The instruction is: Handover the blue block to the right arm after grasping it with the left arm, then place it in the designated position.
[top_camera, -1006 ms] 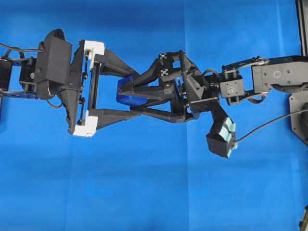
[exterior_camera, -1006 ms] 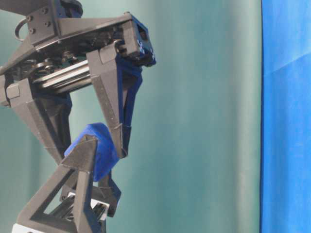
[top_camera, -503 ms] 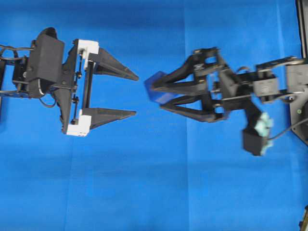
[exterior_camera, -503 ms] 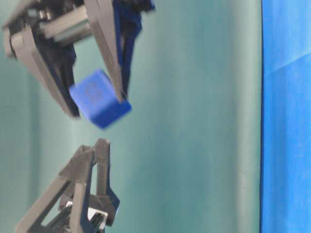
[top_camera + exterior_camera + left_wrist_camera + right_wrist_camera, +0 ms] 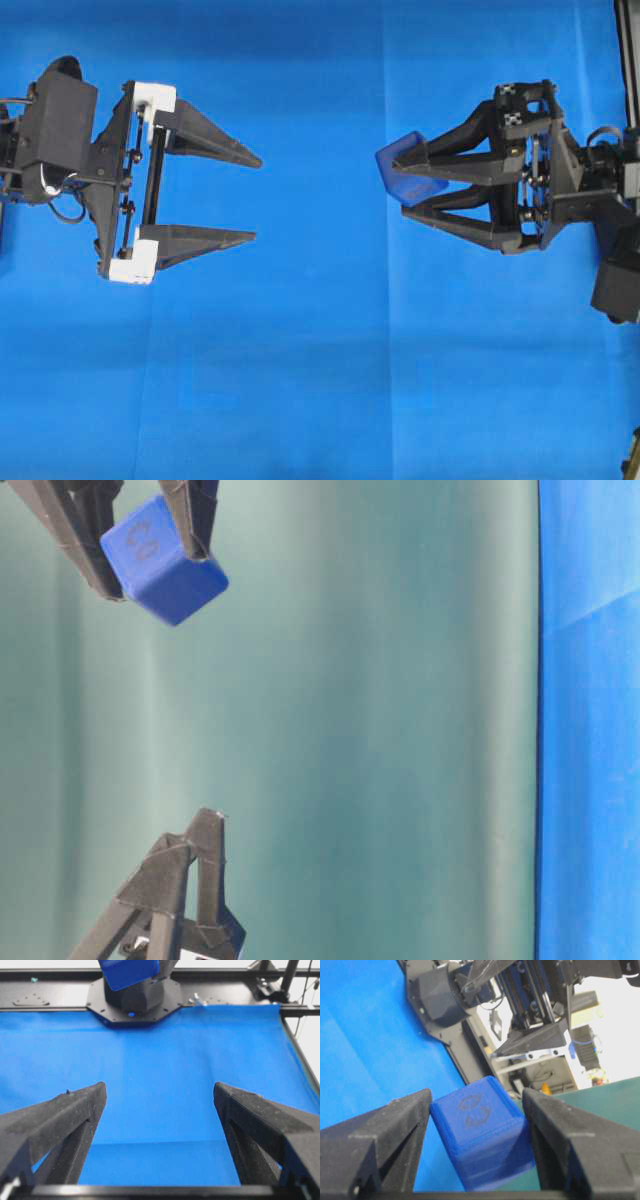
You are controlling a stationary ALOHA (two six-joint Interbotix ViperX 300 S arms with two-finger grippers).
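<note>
In the overhead view, the left gripper [image 5: 255, 197] sat at frame left with jaws spread wide and empty over the blue cloth [image 5: 320, 380], and farther off at frame right the right gripper [image 5: 400, 175] pinched the blue block [image 5: 408, 172] at its fingertips, aloft.

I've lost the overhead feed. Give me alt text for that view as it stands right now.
Seen from above, the right gripper holds the blue block between its fingertips at right, above the blue cloth. The left gripper sits at left, jaws wide open and empty, pointing toward it across a clear gap.
</note>
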